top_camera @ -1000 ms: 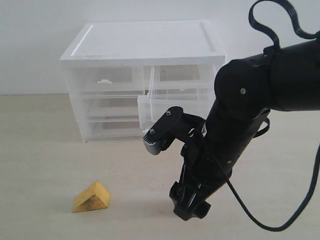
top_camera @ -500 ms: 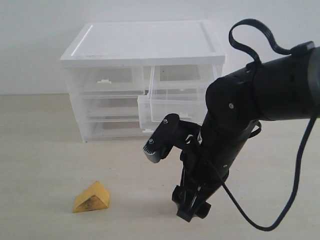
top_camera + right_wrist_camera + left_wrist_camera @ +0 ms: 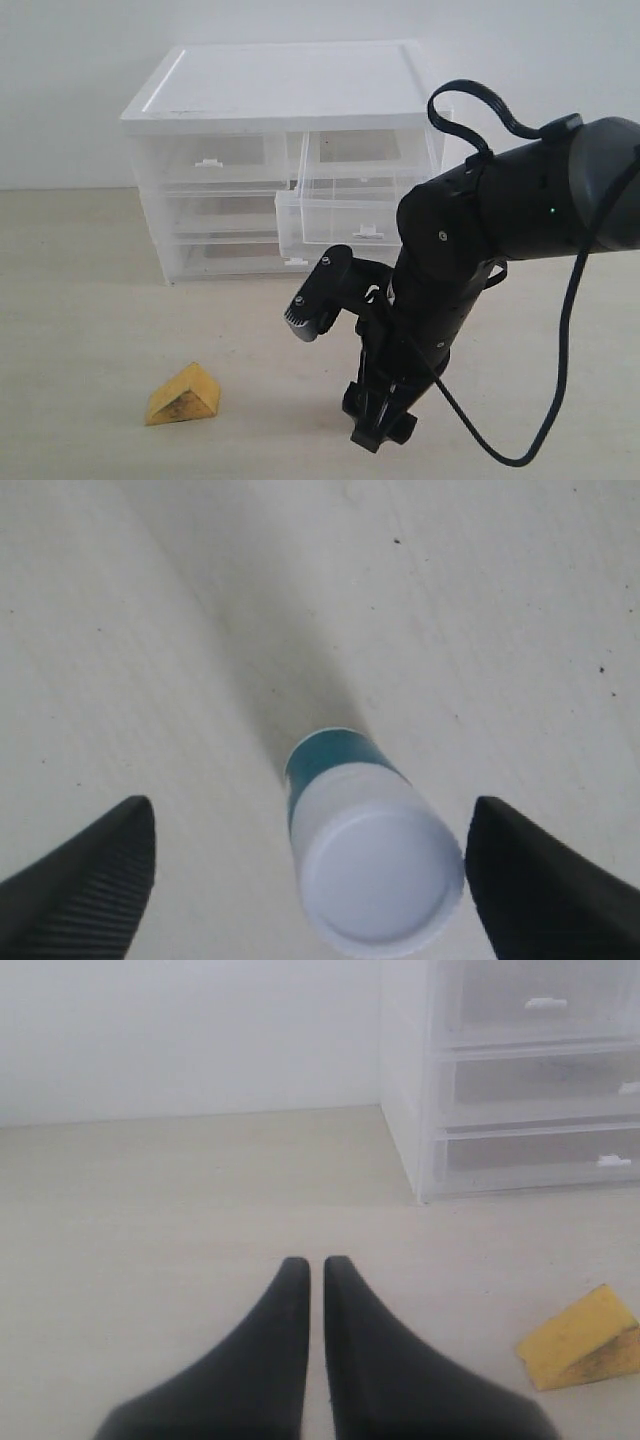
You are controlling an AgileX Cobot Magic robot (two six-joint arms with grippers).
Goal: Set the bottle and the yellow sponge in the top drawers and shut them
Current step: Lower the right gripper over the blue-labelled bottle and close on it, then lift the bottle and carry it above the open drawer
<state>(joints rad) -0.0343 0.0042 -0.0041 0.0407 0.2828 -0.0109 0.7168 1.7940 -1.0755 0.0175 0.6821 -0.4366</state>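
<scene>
So the bottle stands cap-up on the tabletop, right between the right gripper fingers. They're spread wide and touch neither side of it, so it's not grabbed. In the exterior view that gripper points down close to the tabletop's near edge, a bit right of the middle, and the arm hides the bottle. The yellow sponge lies along the same near edge, well off toward the left corner. The left gripper is pinched together with only a sliver of gap and nothing in it, and the sponge sits off to its side. The cabinet is at the far edge. Its right top drawer is pulled out and its left top drawer is pushed in.
</scene>
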